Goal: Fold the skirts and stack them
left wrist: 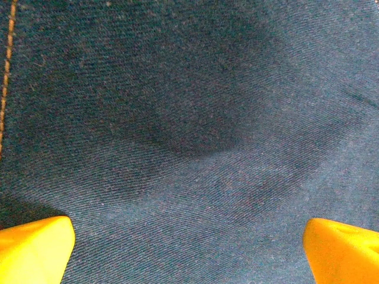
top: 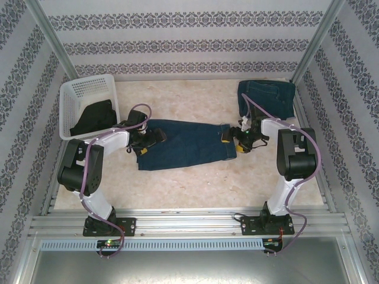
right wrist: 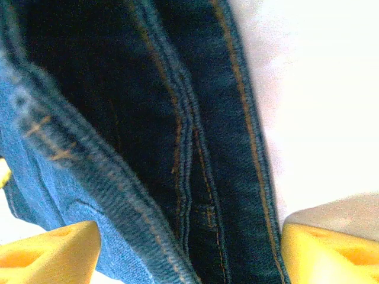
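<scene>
Nearest the lens in the top view, at 6 o'clock: 2 arm bases [top: 109, 225] bolted to the rail. Beyond them, spread flat at the centre of the pale tabletop [top: 195, 183]: dark denim skirt [top: 186, 144], roughly trapezoid. Down at its 9 o'clock edge: left end effector [top: 151, 141]. At its 3 o'clock edge: right end effector [top: 234, 142]. Well apart at 1 o'clock: folded blue skirt [top: 269, 97], a tidy rectangle. At 10 o'clock: white mesh basket [top: 74, 100], with black skirt [top: 95, 117] crumpled inside. Step in hand, by judgement: taking both ends for the 1st fold of the middle garment.

Left wrist view: yellow fingertips [left wrist: 35, 251] at 7 and 5 o'clock, spread wide, holding nothing. Between and beneath them: twill with fine diagonal ribs, a shallow dimple at the centre, an orange stitch line [left wrist: 7, 71] at 10 o'clock.

Right wrist view: fingertips wide apart too, nothing pinched yet. Between them, running 12 to 6 o'clock: thick double-stitched hem band [right wrist: 189, 148], paler inner face at 8 o'clock, bare tabletop at 2 o'clock.

Next move, probably: firm pinches on both edges, an even lift, 1 end carried over the other. Stiff, heavy cloth; bulky seams likely to slip from a shallow grip.
</scene>
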Controlling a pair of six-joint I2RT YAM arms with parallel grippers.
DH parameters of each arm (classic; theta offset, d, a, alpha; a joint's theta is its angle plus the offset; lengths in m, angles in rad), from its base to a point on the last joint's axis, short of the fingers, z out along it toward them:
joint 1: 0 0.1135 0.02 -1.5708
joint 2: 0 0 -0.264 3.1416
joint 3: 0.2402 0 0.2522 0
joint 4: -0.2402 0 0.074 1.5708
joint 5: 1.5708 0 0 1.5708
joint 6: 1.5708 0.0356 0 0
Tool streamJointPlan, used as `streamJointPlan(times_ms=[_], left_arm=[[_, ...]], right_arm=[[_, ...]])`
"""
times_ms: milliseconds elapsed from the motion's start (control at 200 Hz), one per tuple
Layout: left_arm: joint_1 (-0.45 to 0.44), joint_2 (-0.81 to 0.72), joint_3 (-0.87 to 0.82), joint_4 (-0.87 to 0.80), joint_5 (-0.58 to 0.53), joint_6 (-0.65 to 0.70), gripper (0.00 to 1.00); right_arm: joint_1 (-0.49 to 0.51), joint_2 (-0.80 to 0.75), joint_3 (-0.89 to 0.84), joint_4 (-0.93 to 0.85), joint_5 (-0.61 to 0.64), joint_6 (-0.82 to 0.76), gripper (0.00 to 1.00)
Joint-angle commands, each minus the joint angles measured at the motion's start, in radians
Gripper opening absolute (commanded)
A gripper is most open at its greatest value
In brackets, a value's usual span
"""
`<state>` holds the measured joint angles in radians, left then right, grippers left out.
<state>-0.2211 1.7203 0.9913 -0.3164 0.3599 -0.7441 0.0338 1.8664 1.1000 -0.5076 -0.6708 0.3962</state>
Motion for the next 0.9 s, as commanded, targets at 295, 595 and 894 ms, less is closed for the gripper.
streamJointPlan(times_ms=[295,595,894], left_arm=[[0.016,0.061,-0.084,-0.016,-0.006,-0.02,1.0],[0.017,0.043,-0.083,-0.006,0.025,-0.037,1.0],[-0.022,-0.041,-0.068,0.013,0.129,-0.098,1.0]], right_arm=[[0.093,0.097,0.007,0.264,-0.247,0.157,0.57],[0.087,0.045,-0.024,0.259,-0.147,0.158,0.11],[0.081,-0.134,0.087,-0.158,0.239,0.014,0.0]])
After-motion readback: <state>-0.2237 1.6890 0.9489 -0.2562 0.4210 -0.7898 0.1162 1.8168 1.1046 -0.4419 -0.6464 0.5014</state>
